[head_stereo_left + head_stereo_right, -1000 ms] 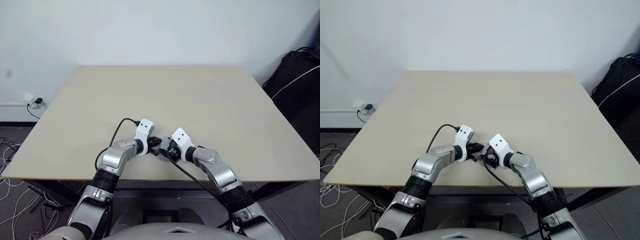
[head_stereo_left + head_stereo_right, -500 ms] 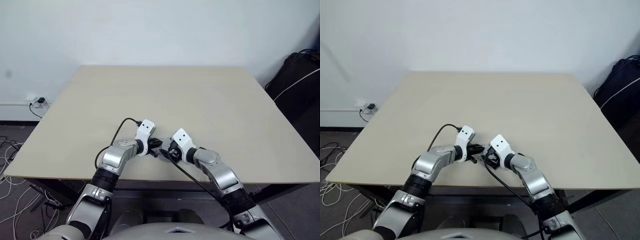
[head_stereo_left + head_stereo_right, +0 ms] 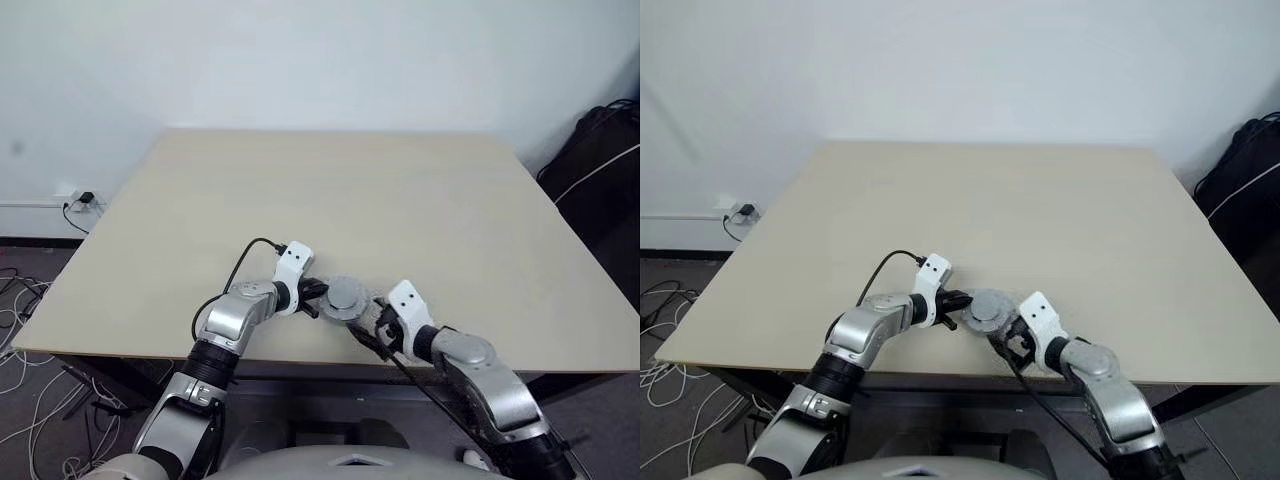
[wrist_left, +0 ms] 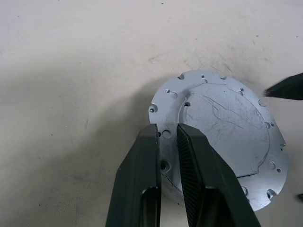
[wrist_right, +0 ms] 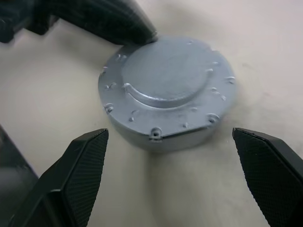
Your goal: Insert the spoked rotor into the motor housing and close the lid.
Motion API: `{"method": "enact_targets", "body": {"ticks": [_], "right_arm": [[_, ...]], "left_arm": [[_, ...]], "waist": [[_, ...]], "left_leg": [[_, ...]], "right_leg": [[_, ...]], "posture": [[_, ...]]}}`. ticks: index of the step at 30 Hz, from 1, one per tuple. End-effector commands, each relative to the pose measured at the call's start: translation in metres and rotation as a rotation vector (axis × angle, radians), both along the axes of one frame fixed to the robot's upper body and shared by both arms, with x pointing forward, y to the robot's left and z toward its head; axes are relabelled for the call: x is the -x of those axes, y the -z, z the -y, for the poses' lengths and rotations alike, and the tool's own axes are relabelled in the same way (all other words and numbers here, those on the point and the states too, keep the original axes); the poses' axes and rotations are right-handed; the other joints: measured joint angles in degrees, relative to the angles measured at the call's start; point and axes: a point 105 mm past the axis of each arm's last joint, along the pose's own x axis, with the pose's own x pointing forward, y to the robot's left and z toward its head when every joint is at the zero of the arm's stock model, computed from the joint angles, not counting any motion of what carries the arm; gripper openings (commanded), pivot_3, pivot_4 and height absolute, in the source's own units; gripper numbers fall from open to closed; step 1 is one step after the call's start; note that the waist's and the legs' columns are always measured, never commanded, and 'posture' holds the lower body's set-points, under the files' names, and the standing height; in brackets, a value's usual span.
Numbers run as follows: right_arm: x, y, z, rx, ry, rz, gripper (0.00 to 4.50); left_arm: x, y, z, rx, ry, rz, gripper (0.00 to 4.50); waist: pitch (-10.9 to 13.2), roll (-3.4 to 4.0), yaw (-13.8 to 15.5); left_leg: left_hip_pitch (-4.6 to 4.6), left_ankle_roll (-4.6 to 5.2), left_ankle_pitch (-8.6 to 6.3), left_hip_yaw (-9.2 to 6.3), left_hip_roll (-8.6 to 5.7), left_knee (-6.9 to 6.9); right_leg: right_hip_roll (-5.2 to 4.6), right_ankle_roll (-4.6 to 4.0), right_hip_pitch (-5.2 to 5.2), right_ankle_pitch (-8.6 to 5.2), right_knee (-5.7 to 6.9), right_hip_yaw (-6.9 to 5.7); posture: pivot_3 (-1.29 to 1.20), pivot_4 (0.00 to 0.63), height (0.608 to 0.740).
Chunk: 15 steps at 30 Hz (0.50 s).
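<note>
The lid (image 3: 346, 295) is a round silver-grey cap with a raised centre, lying smooth face up near the table's front edge. It sits on the motor housing, of which a grey side wall (image 5: 189, 137) shows. The spoked rotor is hidden. My left gripper (image 4: 167, 128) is shut, and its fingertips rest on the lid's rim from the left. My right gripper (image 3: 380, 320) is open, a little back from the lid on its right and nearer the front edge. Its fingers (image 5: 85, 161) stand wide on either side without touching the lid.
The beige table (image 3: 400, 200) stretches bare behind the lid. Its front edge runs close under both grippers. A black bag (image 3: 600, 150) sits off the table's right side. Cables and a wall socket (image 3: 75, 200) are on the left.
My right gripper has pulled back to the right and toward the front edge, off the lid, and the lid now shows in full. The left gripper has stayed put, shut.
</note>
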Motion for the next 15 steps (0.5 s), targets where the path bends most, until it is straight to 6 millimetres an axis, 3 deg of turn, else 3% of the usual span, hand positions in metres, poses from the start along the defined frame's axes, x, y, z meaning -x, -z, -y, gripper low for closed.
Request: {"method": "enact_targets", "body": {"ticks": [1, 7, 15], "right_arm": [[-0.015, -0.026, 0.009, -0.103, 0.134, 0.075, 4.47], [-0.017, 0.019, 0.017, -0.175, 0.387, -0.196, 4.47], [-0.019, 0.021, -0.016, -0.432, 0.416, -0.373, 4.47]], "left_arm": [[0.016, 0.011, 0.013, -0.005, 0.067, -0.064, 0.65], [0.017, 0.012, 0.015, -0.007, 0.084, -0.065, 0.65], [0.02, 0.013, 0.014, -0.009, 0.092, -0.068, 0.65]], "waist": [[0.0, -0.01, 0.1], [0.0, 0.02, 0.2], [-0.3, 0.29, -0.3]], "left_leg": [[0.01, 0.0, 0.0, -0.01, 0.0, 0.0], [0.0, 0.02, -0.02, -0.02, -0.04, 0.0], [0.03, 0.05, -0.04, 0.01, -0.07, -0.02]], "right_leg": [[0.01, 0.0, 0.01, 0.0, 0.0, -0.01], [-0.02, -0.02, 0.01, 0.01, 0.0, 0.0], [-0.06, -0.05, 0.0, -0.01, 0.04, 0.02]], "posture": [[0.0, 0.0, 0.74], [0.0, 0.0, 0.74], [0.0, 0.0, 0.74]]}}
